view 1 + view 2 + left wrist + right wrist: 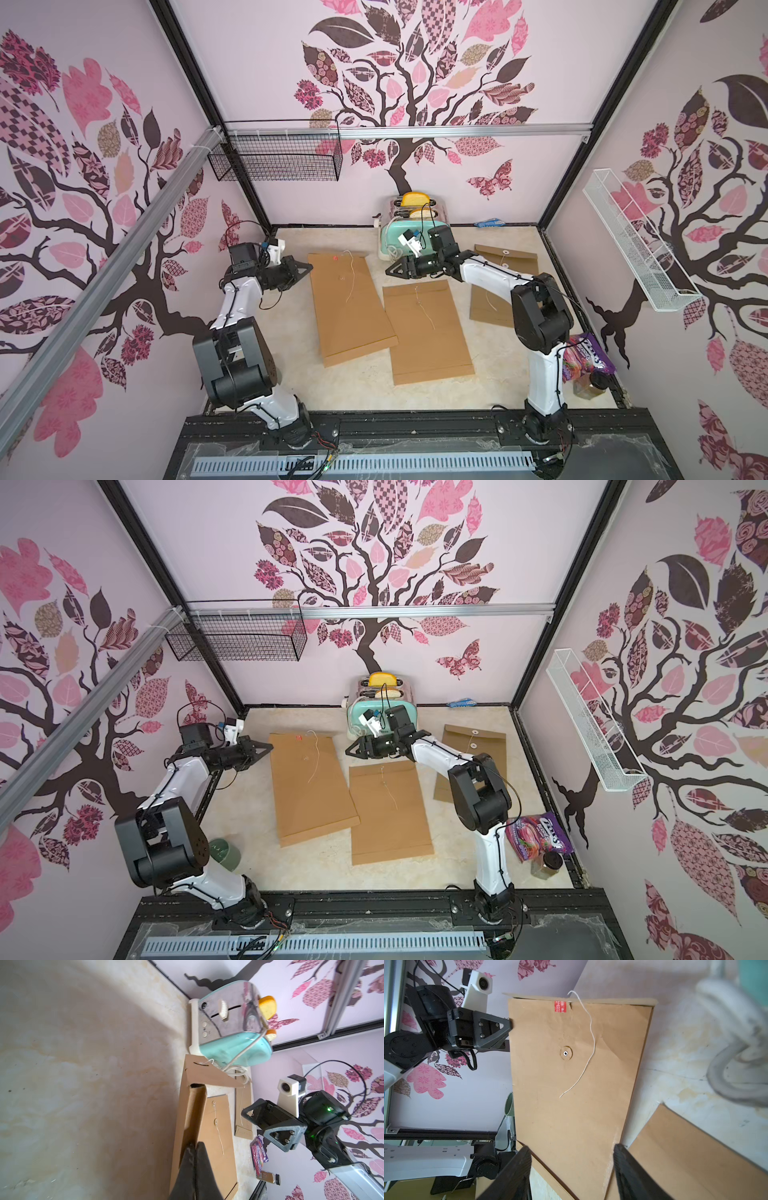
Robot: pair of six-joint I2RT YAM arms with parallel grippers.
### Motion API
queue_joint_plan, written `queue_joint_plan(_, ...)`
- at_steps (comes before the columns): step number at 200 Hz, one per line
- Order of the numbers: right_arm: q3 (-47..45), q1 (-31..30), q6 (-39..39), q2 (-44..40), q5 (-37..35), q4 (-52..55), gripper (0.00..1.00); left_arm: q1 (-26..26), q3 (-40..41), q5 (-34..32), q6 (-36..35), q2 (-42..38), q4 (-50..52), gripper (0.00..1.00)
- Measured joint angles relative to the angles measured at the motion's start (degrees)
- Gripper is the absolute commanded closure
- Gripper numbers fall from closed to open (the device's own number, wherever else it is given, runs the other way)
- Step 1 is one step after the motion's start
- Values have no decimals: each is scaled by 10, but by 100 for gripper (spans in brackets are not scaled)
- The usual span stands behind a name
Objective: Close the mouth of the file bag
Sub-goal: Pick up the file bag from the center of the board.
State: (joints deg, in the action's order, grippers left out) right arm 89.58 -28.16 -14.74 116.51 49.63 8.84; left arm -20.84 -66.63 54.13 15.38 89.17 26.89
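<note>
One kraft file bag (351,303) beside the toaster (391,237), likely light and floppy: pinch its flap (207,1078); left end effector (310,267) clenched, right end effector (390,270) released.

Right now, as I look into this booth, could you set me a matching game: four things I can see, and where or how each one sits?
Things:
1. toaster
2. purple snack bag
3. black wire basket
4. file bag with the red sticker

Places or states:
A. hanging from a rail
B. lying beside a small jar
C. held up at one end by the left gripper, with a loose string on it
D. holding yellow bread slices

Right pairs: 1-D, 2-B, 3-A, 4-C.
</note>
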Motion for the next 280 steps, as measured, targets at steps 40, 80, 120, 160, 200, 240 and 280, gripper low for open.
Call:
queue_joint_plan(40, 52, 11, 10, 2, -19, -4, 32, 6, 29, 48, 15, -50, -45, 100)
queue_joint_plan(80, 142, 24, -6, 16, -31, -2, 20, 19, 39, 68, 10, -70, -46, 100)
queue_joint_plan(120, 286, 30, -1, 78, -31, 56, 21, 22, 63, 107, 39, -110, -107, 100)
queue_joint_plan(160, 340, 30, -2, 123, -11, 110, 21, 42, 67, 144, 45, -118, -141, 100)
queue_joint_plan(200, 342, 30, 0, 138, 13, 136, 21, 56, 71, 171, 56, -165, -178, 100)
queue_joint_plan(240, 332, 39, -49, 141, 53, 80, 21, 67, 77, 189, 63, -185, -211, 100)
queue_joint_plan(280, 313, 56, -112, 140, 103, -23, 20, 70, 87, 199, 73, -184, -230, 100)
